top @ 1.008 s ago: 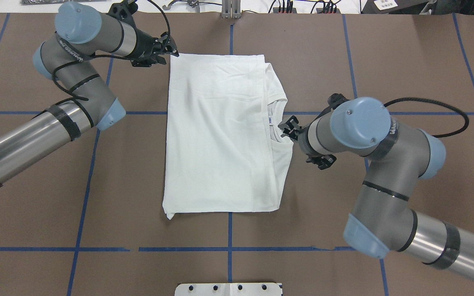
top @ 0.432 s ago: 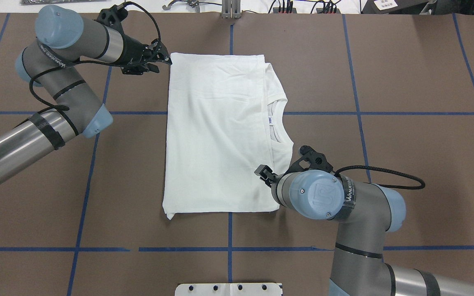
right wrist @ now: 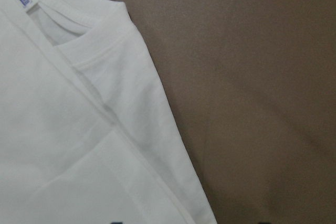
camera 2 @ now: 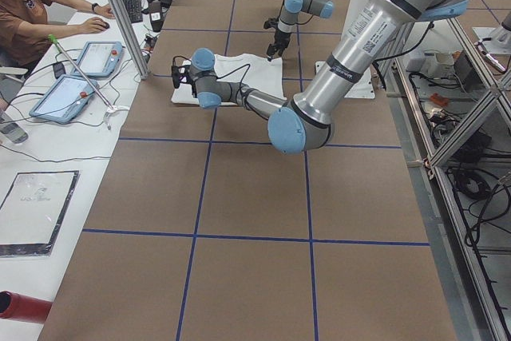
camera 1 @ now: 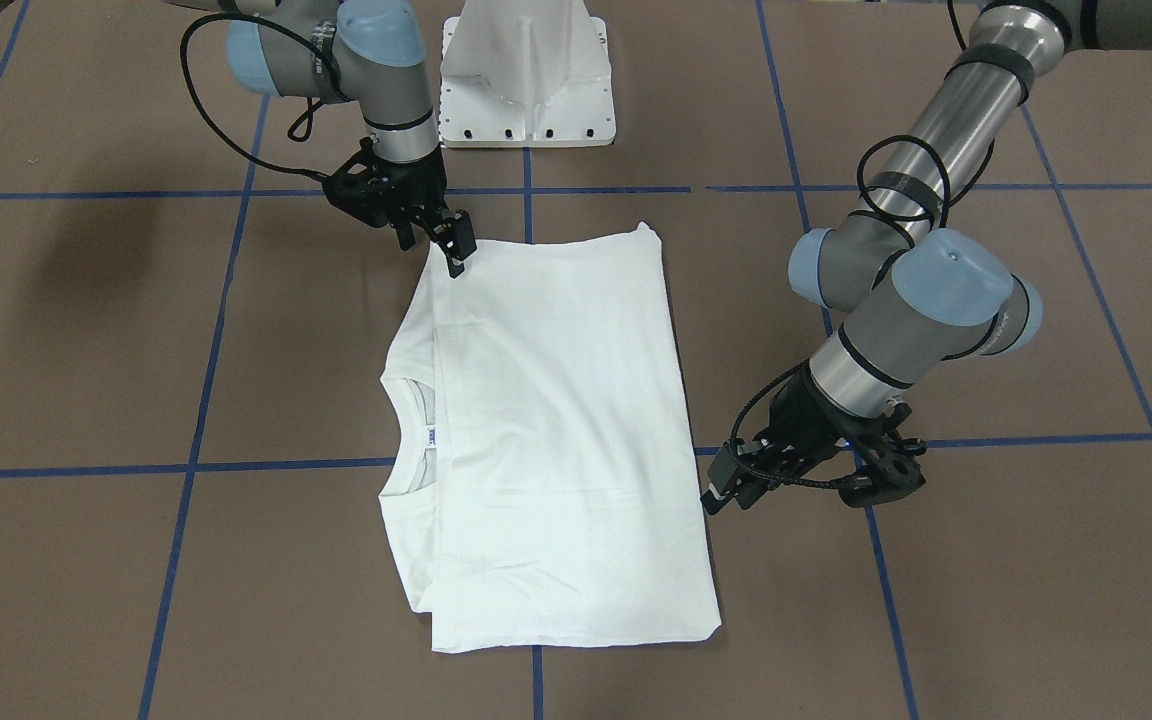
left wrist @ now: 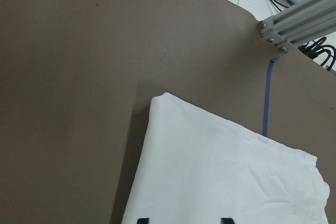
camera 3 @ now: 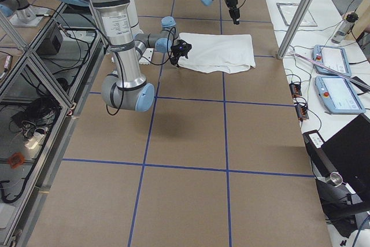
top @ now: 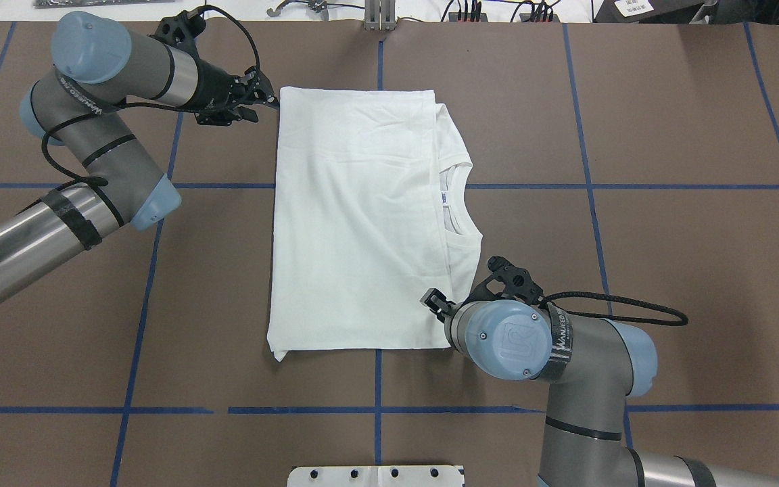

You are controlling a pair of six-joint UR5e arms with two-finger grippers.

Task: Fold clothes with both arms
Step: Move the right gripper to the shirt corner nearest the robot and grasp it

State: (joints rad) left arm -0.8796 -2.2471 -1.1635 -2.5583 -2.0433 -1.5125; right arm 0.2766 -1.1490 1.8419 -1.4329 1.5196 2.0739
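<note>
The white T-shirt (top: 362, 223) lies flat on the brown table, folded into a tall rectangle. Its ribbed collar and small neck label (top: 444, 197) show at its right edge, and blue printed text shows on the label. My left gripper (top: 269, 98) is open beside the shirt's far left corner. In the left wrist view two fingertips (left wrist: 226, 220) stand apart over the cloth (left wrist: 220, 171). My right gripper (top: 433, 301) is open at the shirt's near right corner, partly hidden by its wrist. In the front view the right gripper (camera 1: 451, 245) is at that corner and the left gripper (camera 1: 721, 487) is by the shirt's (camera 1: 556, 430) edge.
The white pedestal base (camera 1: 526, 75) stands at the robot's side of the table. Blue tape lines cross the brown surface. An aluminium post (camera 2: 120, 13), tablets and a seated operator (camera 2: 32, 13) are beyond the table's far edge.
My right gripper has swung from the collar down to the shirt's near right corner. My left arm has drawn back a little to the left at the far left corner. The shirt has not moved.
</note>
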